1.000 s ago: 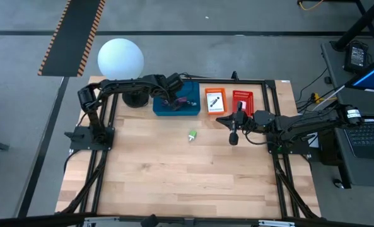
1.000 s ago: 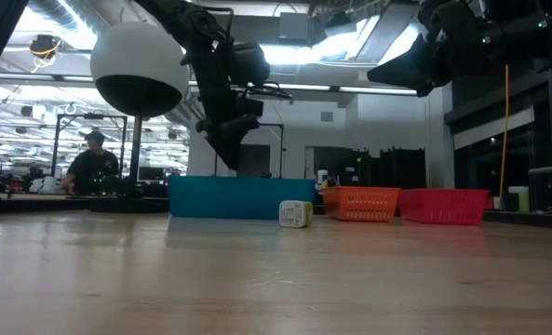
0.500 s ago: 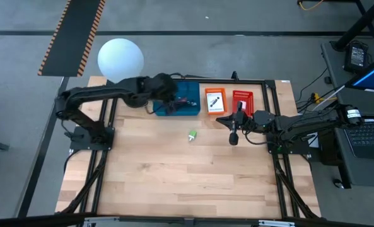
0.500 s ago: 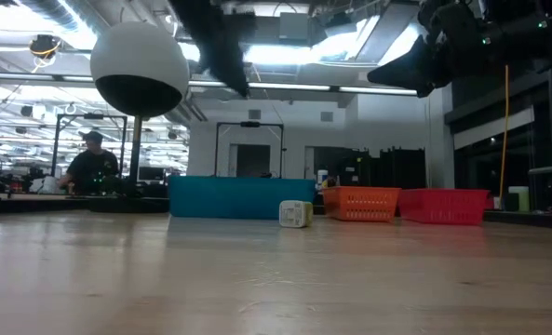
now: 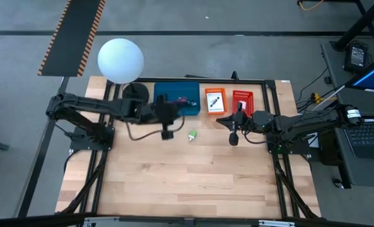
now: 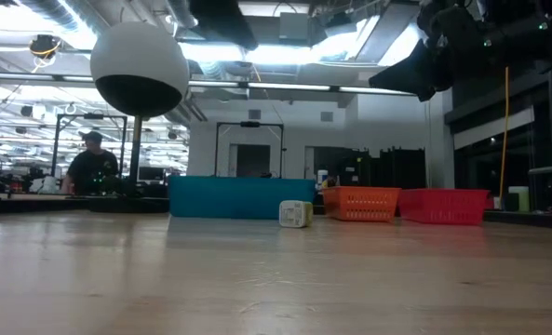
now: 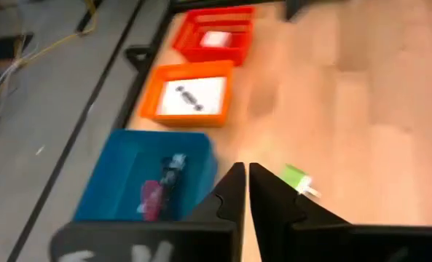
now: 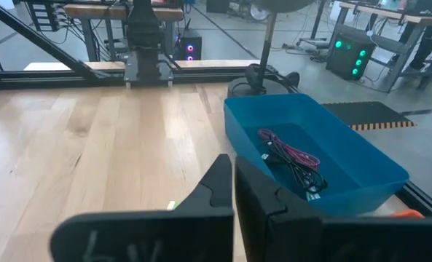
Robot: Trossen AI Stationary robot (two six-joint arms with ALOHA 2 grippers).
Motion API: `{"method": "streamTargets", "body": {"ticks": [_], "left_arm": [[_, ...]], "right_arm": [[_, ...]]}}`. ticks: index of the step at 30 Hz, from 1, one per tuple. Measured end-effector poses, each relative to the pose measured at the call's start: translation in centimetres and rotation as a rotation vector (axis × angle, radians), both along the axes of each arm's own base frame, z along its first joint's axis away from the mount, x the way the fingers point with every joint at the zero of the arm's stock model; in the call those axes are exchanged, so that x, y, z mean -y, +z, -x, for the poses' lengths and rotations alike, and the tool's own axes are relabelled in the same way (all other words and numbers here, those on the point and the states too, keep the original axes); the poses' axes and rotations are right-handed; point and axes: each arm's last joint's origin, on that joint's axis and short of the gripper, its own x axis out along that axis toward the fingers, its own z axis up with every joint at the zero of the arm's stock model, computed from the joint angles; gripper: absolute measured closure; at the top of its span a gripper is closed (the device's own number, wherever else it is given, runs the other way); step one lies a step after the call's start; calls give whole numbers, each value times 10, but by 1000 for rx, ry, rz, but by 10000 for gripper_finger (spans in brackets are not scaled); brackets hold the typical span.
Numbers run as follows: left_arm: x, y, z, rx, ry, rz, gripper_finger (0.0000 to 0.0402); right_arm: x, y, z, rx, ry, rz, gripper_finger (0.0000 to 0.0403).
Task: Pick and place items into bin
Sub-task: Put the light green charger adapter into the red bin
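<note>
Left hand [image 5: 167, 133] closed and empty, centre frame above the tabletop [image 5: 187, 176], beside the green lump [image 5: 192, 134]. Right hand [image 5: 233, 138] closed, empty, right of centre.

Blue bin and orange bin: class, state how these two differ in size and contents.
The blue bin is larger than the orange bin. The blue bin holds a tangle of red cord and black cable; the orange bin holds a white printed card. The blue bin stands nearer the white globe lamp. Both sit along the table's far edge.
</note>
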Motion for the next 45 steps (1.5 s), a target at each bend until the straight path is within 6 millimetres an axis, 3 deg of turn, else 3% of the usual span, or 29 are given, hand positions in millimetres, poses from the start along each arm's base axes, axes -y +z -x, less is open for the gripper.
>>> {"method": "streamTargets", "body": {"ticks": [9,15,25,32,41,45], "left_arm": [[25,-40,20,98,-66,107,400],[39,-64,19,82,-75,190,399],[54,-79,12,38,-110,258,398],[50,-98,-9,4,-88,306,398],[40,-97,-51,9,-22,351,398],[34,-101,-65,-78,55,394,398]], "right_arm": [[0,-1,0,-8,2,-1,402],[0,-1,0,-11,1,-2,402],[0,-2,0,-21,1,-4,402],[0,-2,0,-22,1,-3,402],[0,-2,0,-23,2,0,402],[0,-2,0,-23,2,0,402]]}}
